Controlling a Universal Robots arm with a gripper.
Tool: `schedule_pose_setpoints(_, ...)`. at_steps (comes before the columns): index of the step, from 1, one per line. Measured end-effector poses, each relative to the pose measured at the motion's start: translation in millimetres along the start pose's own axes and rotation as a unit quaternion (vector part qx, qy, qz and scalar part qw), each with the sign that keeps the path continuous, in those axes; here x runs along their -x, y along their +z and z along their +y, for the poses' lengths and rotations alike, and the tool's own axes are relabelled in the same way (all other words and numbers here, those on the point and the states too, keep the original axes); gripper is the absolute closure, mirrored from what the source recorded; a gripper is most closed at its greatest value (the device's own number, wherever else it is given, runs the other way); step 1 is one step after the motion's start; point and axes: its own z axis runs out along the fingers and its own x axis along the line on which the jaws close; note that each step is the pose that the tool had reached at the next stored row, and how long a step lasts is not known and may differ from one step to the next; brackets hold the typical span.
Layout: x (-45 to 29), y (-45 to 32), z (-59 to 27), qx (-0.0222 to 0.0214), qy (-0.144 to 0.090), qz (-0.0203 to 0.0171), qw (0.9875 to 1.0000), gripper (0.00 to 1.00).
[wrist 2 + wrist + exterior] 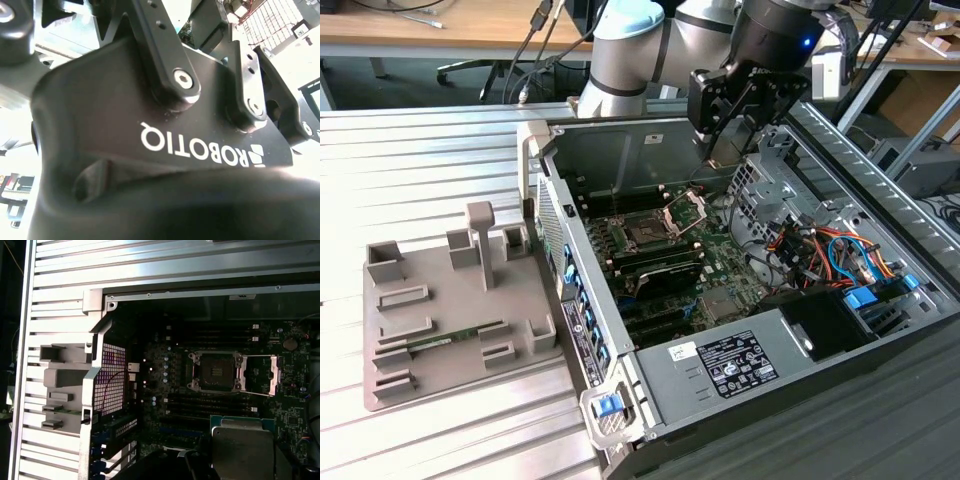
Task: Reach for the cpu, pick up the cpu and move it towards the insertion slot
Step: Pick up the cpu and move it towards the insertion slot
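In the exterior view, a grey fixture tray (450, 300) lies on the slatted table (410, 160) at the exterior view's left, beside the open computer case (620, 400). Inside, the insertion slot (648, 234) sits with its frame lifted. Above it, the gripper (725, 155) grips 1 cpu (242, 447), seen in the first wrist view near the insertion slot (215, 372).

Silver-grey arm (620, 60) with pale blue joint cap; black gripper (725, 150), a blue light above the fingers, hex screws on its links
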Motion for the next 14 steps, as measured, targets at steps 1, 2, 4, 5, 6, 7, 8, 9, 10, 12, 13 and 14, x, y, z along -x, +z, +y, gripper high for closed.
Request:
schedule_pose_setpoints(1, 0.3, 0.0, 0.0, 0.0, 0.0, 0.0, 1.0, 0.45)
schedule_pose_setpoints(2, 0.4, 0.1, 0.0, 0.0, 0.0, 0.0, 1.0, 0.45)
schedule_pose_setpoints(4, 0.8, 0.2, 0.0, 0.0, 0.0, 0.0, 1.0, 0.45)
schedule_pose_setpoints(5, 1.0, 0.3, -0.1, 0.0, 0.0, 0.0, 1.0, 0.45)
schedule_pose_setpoints(6, 1.4, 0.4, -0.1, 0.0, 0.0, 0.0, 1.0, 0.45)
schedule_pose_setpoints(7, 1.6, 0.5, -0.1, 0.0, 0.0, 0.0, 1.0, 0.45)
schedule_pose_setpoints(8, 1.8, 0.6, -0.1, 0.0, 0.0, 0.0, 1.0, 0.45)
schedule_pose_setpoints(9, 1.8, 0.6, -0.1, 0.0, 0.0, 0.0, 1.0, 0.45)
schedule_pose_setpoints(10, 2.0, 0.7, -0.1, 0.0, 0.0, 0.0, 1.0, 0.45)
schedule_pose_setpoints(12, 2.4, 0.8, -0.2, 0.0, 0.0, 0.0, 1.0, 0.45)
schedule_pose_setpoints(13, 2.7, 0.9, -0.2, 0.0, 0.0, 0.0, 1.0, 0.45)
schedule_pose_setpoints(14, 2.8, 0.9, -0.2, 0.0, 0.0, 0.0, 1.0, 0.45)
